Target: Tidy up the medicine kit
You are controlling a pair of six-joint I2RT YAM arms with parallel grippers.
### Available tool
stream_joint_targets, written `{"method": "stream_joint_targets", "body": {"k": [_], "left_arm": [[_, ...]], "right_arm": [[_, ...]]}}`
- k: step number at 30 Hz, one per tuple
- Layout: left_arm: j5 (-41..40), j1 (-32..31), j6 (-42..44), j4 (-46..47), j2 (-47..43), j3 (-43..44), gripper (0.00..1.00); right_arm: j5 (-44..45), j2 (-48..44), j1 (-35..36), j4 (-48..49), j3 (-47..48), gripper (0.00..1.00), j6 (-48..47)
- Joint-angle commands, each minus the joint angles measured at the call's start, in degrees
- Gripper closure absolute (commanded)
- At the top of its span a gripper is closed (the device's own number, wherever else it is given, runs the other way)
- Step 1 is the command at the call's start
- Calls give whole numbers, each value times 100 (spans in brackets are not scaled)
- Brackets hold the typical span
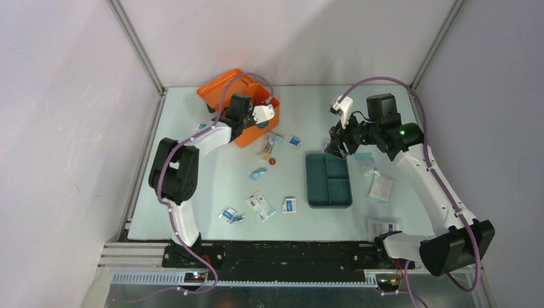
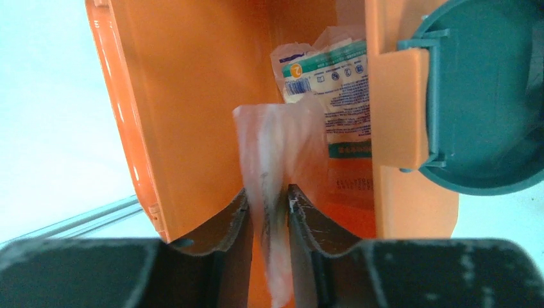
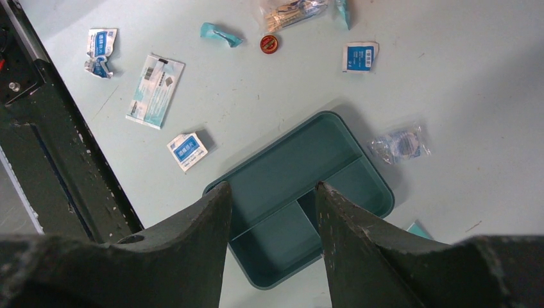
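Up close, the left gripper [image 2: 268, 192] has its two fingers a narrow gap apart, with a thin, translucent pinkish packet [image 2: 277, 138] standing upright between them. Whether the fingers pinch it or merely flank it cannot be told. This gripper reaches into the medicine kit [image 2: 192, 96], whose orange walls rise on both sides of the packet. Deeper inside the kit lies a green-and-white printed sachet [image 2: 333, 83], and a round teal latch [image 2: 487, 96] sits on the outer wall. The other arm's right gripper [image 3: 271, 187] hangs over the teal tray [image 3: 289, 160], fingers spread wide with nothing between them, so the tray's dividers show through the gap. Seen from above, the kit stands open with its lid tilted back, beyond the tray and to its left, well apart from it. A small red round item [image 3: 269, 43] lies on the table between the tray and the kit, beside a clear wrapped bundle [image 3: 292, 11] that is nearer the kit. A blue-and-white square sachet [image 3: 187, 151] rests close to the tray's left side, not touching it. A larger flat white-and-blue packet [image 3: 154, 90] lies farther out on that same side. A small clear bag [image 3: 399, 144] sits just beside the tray's rim.
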Motion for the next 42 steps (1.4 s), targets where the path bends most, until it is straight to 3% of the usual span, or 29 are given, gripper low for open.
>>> {"method": "stream_joint_targets", "body": {"k": [1, 14, 20, 23, 27, 33, 38, 42], "left_arm": [[208, 42, 0, -265, -336, 52, 68], [830, 100, -265, -1070, -1033, 351, 65], [1352, 114, -1227, -1410, -1546, 707, 56], [1719, 122, -2102, -1465, -1986, 673, 44], [2422, 118, -3352, -1479, -2759, 91, 34], [3598, 135, -5076, -1487, -3702, -1196, 31], [3576, 287, -6242, -1358, -4054, -2274, 32], [3009, 639, -6472, -1272, -4190, -2786, 34]], "right_arm": [[19, -13, -27, 169, 4, 45, 16], [11, -55, -25, 248, 4, 45, 37], [-20, -130, -23, 242, 4, 45, 83], [-44, -141, -23, 200, 4, 45, 94], [-117, -97, -31, 157, 4, 45, 148], [-411, 96, 22, 487, -173, 46, 557], [-408, 517, 401, 889, -367, 46, 872], [89, 900, 743, 1249, -374, 47, 1221]]}}
